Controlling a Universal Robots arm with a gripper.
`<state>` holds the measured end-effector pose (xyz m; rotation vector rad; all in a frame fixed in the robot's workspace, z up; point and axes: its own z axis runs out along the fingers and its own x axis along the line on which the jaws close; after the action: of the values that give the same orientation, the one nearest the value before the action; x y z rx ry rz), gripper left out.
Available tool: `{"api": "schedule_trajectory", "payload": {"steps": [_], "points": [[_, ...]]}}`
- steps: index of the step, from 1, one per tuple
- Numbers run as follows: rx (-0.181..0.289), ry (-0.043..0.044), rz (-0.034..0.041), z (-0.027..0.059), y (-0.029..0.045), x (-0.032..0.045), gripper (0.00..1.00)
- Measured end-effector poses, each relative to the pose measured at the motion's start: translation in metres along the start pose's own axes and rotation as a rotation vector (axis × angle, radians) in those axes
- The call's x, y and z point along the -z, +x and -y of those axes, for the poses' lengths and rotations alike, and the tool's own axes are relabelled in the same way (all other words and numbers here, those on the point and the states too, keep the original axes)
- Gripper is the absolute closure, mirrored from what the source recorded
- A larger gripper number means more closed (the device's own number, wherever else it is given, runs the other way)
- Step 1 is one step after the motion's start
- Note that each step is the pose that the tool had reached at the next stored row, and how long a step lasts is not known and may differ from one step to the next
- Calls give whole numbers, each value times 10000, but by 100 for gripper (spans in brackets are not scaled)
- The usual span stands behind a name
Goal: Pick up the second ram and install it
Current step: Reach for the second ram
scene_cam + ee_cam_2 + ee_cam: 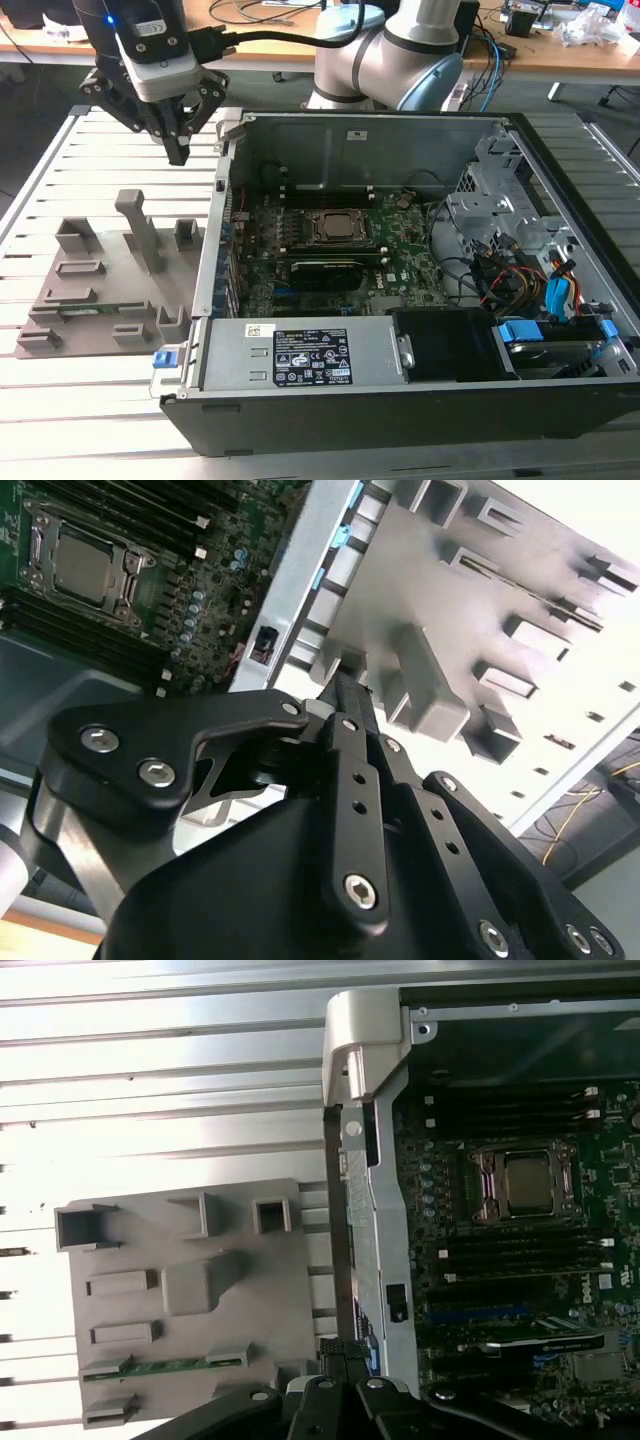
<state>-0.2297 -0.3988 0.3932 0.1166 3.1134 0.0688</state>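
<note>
The gripper point(180, 152) hangs above the slatted table point(60, 160), over the far edge of the grey holder tray point(100, 290) and beside the open computer case point(380, 125). Its fingers are pressed together with nothing between them. The second ram point(95, 310) lies well apart from it, seated lengthwise in a slot near the tray's front edge, a thin green stick held between two grey clips and also visible in the first wrist view point(165, 1367).

The pick-up looks not yet begun. To grip well, the fingers would need to part and come down square across the stick's middle, clear of both clips, pinching the flat faces and not the chips. The lift should go straight up, since any tilt could jam it in the slot.
</note>
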Motion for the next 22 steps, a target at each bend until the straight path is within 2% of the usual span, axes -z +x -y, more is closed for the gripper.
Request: {"api": "schedule_trajectory", "payload": {"steps": [10, 21, 22], "points": [[-1, -1, 0, 6, 83, 1, 89], [0, 0, 0, 23, 311, 4, 89], [1, -1, 0, 27, 353, 4, 89]]}}
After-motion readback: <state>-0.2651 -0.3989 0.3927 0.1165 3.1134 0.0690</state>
